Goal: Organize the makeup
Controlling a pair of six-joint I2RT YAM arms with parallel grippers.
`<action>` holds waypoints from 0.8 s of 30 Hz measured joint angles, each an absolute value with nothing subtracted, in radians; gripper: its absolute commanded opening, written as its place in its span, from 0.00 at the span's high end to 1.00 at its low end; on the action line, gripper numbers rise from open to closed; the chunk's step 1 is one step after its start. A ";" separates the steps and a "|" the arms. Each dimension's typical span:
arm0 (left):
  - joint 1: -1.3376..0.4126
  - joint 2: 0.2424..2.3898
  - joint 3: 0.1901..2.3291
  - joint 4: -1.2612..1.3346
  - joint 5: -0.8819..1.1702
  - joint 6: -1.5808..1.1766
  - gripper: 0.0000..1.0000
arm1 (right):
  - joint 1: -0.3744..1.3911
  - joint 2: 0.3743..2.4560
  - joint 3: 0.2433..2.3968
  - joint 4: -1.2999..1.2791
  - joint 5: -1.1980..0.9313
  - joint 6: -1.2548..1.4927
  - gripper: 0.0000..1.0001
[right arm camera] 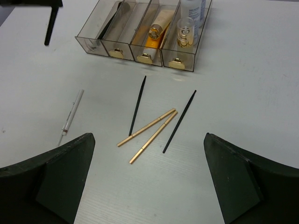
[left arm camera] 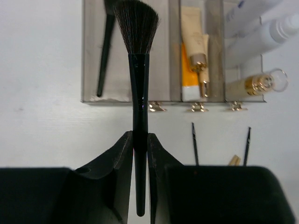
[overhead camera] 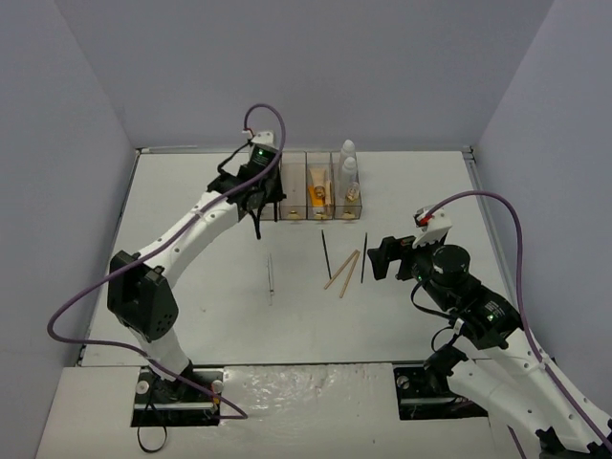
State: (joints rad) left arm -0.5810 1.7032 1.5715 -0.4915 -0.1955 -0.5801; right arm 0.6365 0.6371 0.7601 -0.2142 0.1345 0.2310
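White tabletop (overhead camera: 191, 287). Carries, toward the far side, a smoky clear four-compartment box (right arm camera: 161, 53) with gold pulls. Holds, nearer, two thin black pencils (right arm camera: 137, 106) (right arm camera: 179, 122) flanking two tan sticks (right arm camera: 146, 128) (right arm camera: 153, 137) that converge at their far ends. Has, well apart on the left, one slim white stick (right arm camera: 71, 115) lying flat.

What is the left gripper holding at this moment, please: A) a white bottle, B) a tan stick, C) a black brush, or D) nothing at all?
C: in the left wrist view, the left gripper is shut on the handle of the black brush, with the bristles sticking out ahead of it.
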 measured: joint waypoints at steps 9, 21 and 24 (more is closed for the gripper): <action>-0.388 2.040 2.010 -0.534 -0.108 -0.384 1.00 | 0.637 0.644 0.760 -0.214 0.134 0.231 0.00; -0.350 2.318 2.145 -0.600 -0.043 -0.348 0.71 | 0.642 0.665 0.760 -0.214 0.135 0.231 0.00; -0.350 2.312 2.145 -0.596 -0.041 -0.350 0.60 | 0.642 0.667 0.760 -0.214 0.135 0.231 0.00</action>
